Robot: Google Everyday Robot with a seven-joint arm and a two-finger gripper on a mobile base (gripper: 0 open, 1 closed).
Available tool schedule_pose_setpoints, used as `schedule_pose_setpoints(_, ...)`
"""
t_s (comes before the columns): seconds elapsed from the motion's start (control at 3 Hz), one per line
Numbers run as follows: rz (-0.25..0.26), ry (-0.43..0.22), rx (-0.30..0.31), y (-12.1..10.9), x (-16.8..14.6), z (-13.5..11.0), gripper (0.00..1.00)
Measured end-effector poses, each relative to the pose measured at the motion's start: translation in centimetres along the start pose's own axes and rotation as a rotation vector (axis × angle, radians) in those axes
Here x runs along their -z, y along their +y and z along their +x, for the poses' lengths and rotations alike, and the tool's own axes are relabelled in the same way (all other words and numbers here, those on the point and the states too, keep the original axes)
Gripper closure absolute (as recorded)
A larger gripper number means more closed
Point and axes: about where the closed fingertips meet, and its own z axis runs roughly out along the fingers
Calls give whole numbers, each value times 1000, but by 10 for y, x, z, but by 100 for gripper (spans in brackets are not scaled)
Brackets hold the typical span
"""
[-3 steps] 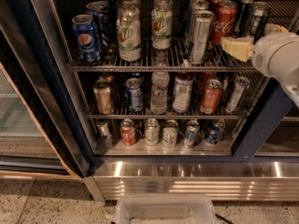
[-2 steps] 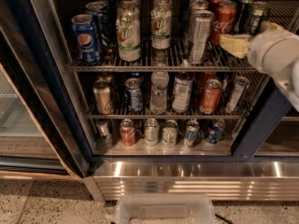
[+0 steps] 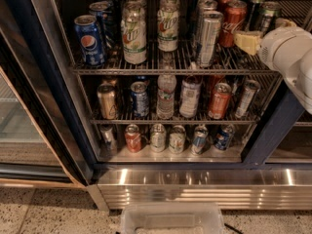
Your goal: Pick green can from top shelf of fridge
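The green can (image 3: 267, 14) stands upright at the right end of the top shelf (image 3: 146, 68) of the fridge (image 3: 269, 130), just right of a red Coca-Cola can (image 3: 233, 22). My gripper (image 3: 267, 32) reaches in from the right on a white arm. It is open. One pale yellow fingertip (image 3: 248, 41) lies left of the green can's lower part, and the other fingertip (image 3: 285, 22) shows to the can's right. The can's base is hidden behind the gripper. I cannot tell whether the fingers touch the can.
On the top shelf also stand a tall silver can (image 3: 207, 30), two 7UP cans (image 3: 134, 33), and a Pepsi can (image 3: 90, 40). Two lower racks hold more drinks. The open glass door (image 3: 29, 111) is at the left. A clear plastic bin (image 3: 170, 221) sits on the floor.
My gripper and arm have moved a little deeper into the top shelf, closing in around the green can. The cans have not moved.
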Motion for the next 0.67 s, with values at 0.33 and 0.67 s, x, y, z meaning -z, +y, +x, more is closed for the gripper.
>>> schedule_pose_setpoints(0.33,0,0,0,0,0,0,41)
schedule_pose_setpoints(0.67,0,0,0,0,0,0,37)
